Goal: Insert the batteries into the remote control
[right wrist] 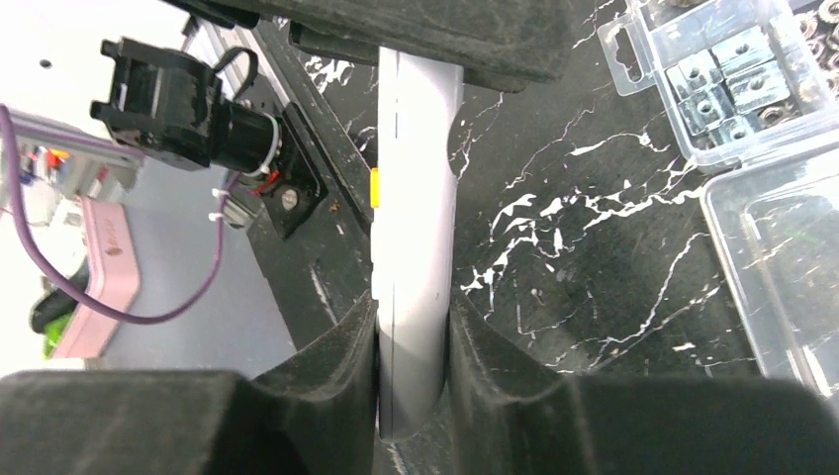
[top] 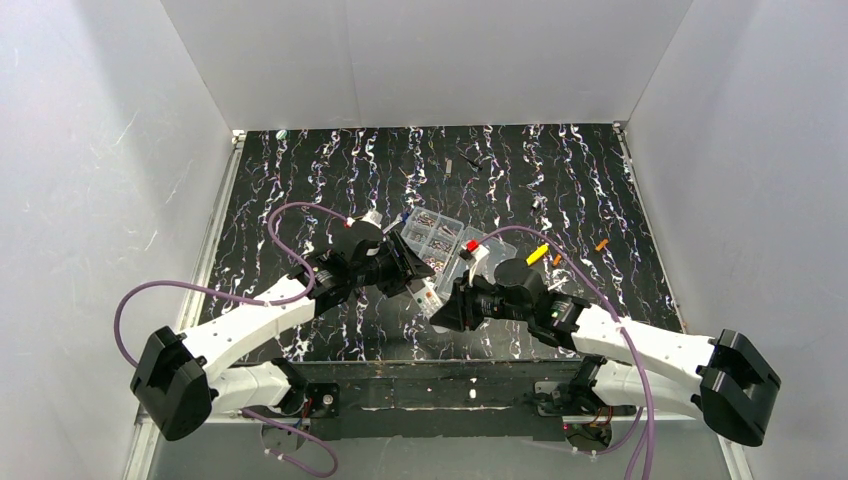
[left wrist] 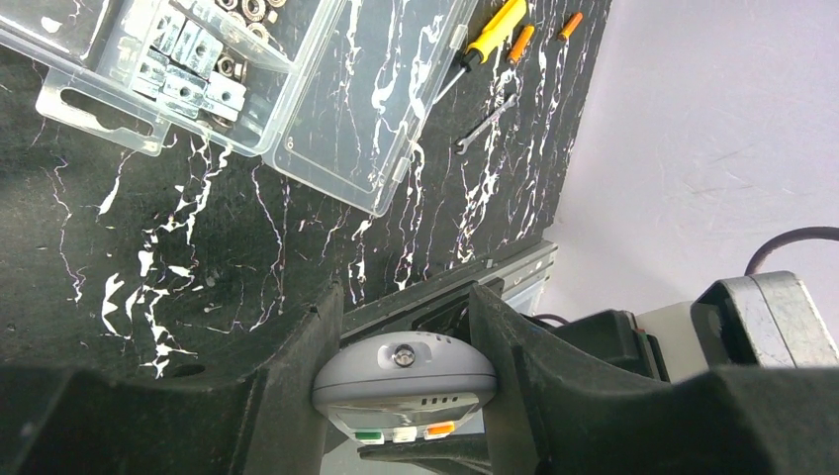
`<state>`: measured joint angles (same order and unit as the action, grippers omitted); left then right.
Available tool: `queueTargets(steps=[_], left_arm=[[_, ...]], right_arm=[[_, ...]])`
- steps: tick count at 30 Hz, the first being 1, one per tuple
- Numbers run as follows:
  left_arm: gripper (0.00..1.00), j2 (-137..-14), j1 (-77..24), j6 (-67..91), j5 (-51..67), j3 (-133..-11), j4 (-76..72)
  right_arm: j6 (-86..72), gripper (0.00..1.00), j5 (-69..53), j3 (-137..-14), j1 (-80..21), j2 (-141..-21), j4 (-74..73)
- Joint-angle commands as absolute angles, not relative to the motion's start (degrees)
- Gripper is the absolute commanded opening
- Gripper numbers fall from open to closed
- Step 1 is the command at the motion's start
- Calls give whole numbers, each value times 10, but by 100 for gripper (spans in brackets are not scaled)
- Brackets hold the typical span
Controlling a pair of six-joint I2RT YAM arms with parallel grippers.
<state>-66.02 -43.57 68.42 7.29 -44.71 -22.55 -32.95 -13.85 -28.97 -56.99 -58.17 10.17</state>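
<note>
Left pincer (left wrist: 406,332), right pincer (right wrist: 414,336) clamp slim white-grey remote (right wrist: 416,198); orange button (left wrist: 440,428), seemingly.

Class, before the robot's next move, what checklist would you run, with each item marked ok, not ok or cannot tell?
1. Left pincer grips the remote control: ok.
2. Right pincer closed on its other end: ok.
3. Remote control turned ready for loading: cannot tell.
4. Batteries in sight: ok, two lie by the yellow screwdriver.
5. A pincer free to fetch one: not ok, both hold the remote control.
</note>
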Motion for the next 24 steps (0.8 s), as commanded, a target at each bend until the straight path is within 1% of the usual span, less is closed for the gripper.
queueTargets(steps=[1,2,3,6,7,8,11,17,24], left_arm=[[7,-663,-435,699,82,-448,-236],[10,-665,-435,701,83,-447,-240],[16,-667,-436,703,86,-447,-243],[37,-671,-435,710,92,-450,-246],[43,-673,-435,711,93,-451,-245],[46,-674,-435,711,93,-453,-243],[50,-679,-435,711,93,-459,-237],[59,-692,-435,715,99,-468,-227],[63,-704,-434,741,82,-484,-198]], right_arm=[[-312,15,-120,-311,-569,-580,81],[-311,7,-106,-315,-569,-578,68],[-309,1,-91,-319,-569,-576,54],[-296,1,-48,-332,-569,-567,13],[-289,1,-30,-339,-570,-566,3],[-281,1,-11,-346,-570,-567,-25],[-257,1,50,-364,-571,-573,-70],[-221,1,115,-387,-591,-584,-106],[-206,1,190,-401,-632,-595,-120]])
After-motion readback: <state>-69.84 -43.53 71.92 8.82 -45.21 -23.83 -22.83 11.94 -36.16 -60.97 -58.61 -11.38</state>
